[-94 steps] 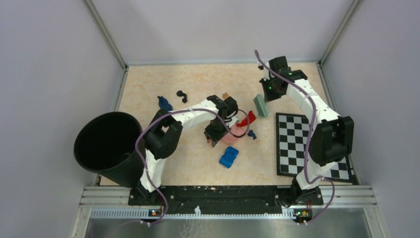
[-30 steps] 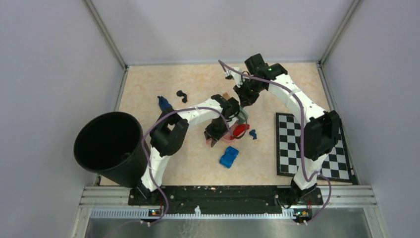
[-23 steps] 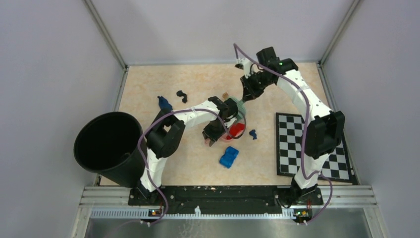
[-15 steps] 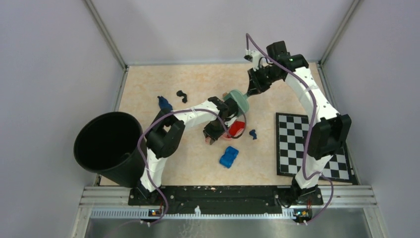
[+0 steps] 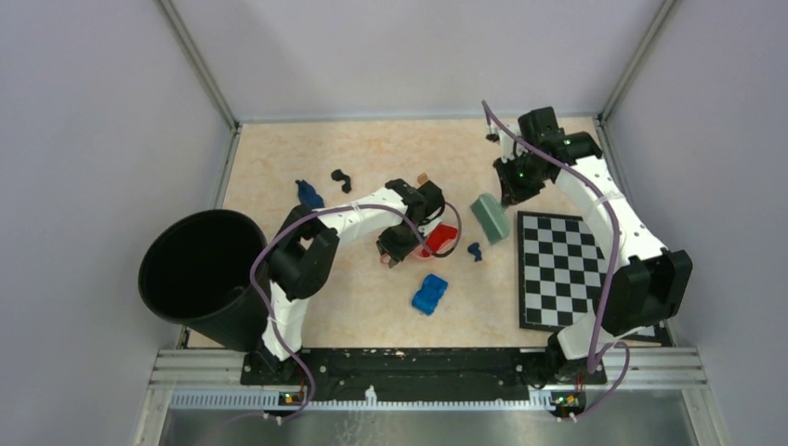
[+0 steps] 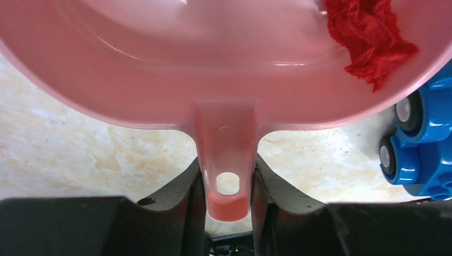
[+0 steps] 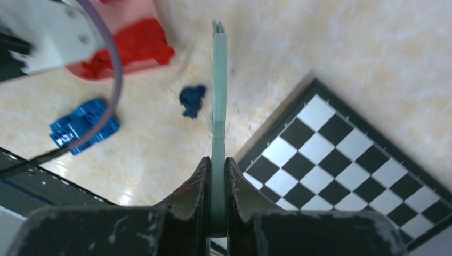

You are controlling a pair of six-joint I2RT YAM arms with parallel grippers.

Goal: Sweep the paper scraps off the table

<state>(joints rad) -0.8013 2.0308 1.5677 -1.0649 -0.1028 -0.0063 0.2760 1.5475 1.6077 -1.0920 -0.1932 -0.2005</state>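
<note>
The left end effector (image 6: 228, 188) was clamped on the handle of the pink dustpan (image 6: 160, 64), one finger pressed against each side of the handle. The pan lay out in front of it on the tabletop (image 5: 372, 149). A crumpled red scrap (image 6: 370, 34) sat inside the pan near its right rim. A blue toy (image 6: 418, 141) lay just beside that rim; whether the two touched could not be told.

The right end effector (image 7: 218, 178) was closed narrowly on a green brush (image 7: 218, 90), gripping its thin handle. From above, the brush hung beside the far left corner of the chequered board (image 5: 567, 269). Whether its bristles reached the tabletop could not be told. A dark blue scrap (image 7: 192, 100) lay on the tabletop near the brush, between it and the dustpan, and outside the pan.

More paper remained toward the far left of the tabletop, well apart from the dustpan: a blue scrap (image 5: 308, 193) and a black scrap (image 5: 342, 177) near each other. A small brownish bit (image 5: 423, 177) lay just beyond the left wrist. A black bucket (image 5: 200, 274) stood at the near left edge of the tabletop.
</note>
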